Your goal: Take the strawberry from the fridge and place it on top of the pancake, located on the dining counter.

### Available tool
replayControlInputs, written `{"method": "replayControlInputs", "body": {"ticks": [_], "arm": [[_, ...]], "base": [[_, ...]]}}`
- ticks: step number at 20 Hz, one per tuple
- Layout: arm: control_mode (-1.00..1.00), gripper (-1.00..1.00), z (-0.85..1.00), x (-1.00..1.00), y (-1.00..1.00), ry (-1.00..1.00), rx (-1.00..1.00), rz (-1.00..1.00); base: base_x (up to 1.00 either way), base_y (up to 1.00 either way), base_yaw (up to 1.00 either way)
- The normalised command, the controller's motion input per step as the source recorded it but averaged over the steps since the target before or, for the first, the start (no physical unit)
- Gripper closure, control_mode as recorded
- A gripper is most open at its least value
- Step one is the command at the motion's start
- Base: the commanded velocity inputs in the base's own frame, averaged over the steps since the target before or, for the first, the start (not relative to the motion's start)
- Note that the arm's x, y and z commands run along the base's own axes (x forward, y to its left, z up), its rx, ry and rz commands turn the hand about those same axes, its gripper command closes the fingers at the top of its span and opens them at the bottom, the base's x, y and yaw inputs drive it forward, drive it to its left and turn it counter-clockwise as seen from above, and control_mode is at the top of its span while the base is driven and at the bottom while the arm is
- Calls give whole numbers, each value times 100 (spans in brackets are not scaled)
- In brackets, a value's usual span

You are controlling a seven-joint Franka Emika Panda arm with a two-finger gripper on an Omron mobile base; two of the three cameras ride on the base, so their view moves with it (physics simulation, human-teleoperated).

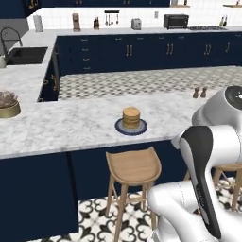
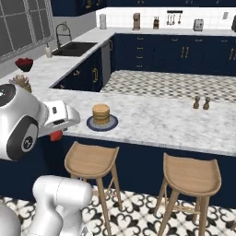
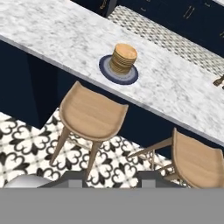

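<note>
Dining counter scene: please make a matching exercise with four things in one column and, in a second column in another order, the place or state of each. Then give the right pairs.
Things:
1. pancake
2. strawberry
3. pepper shakers
4. nearest wooden stool

Places or states:
A. on the patterned floor, below the counter edge near the pancake
B. at the gripper, which is shut on it
C. on a round blue-grey plate
D. standing as a pair at the far edge of the dining counter

Pairs: 1-C, 2-B, 3-D, 4-A
</note>
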Motion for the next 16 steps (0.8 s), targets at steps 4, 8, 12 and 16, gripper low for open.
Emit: {"method": "replayControlInputs", "body": {"ticks": [4,8,12,16], "arm": [[100,100,0,0,0,0,0,0],[100,100,0,0,0,0,0,0],[100,100,0,0,0,0,0,0],[100,100,0,0,0,0,0,0]], "base": [[43,45,-28],[46,18,-10],[0,0,2],[0,0,13]]}}
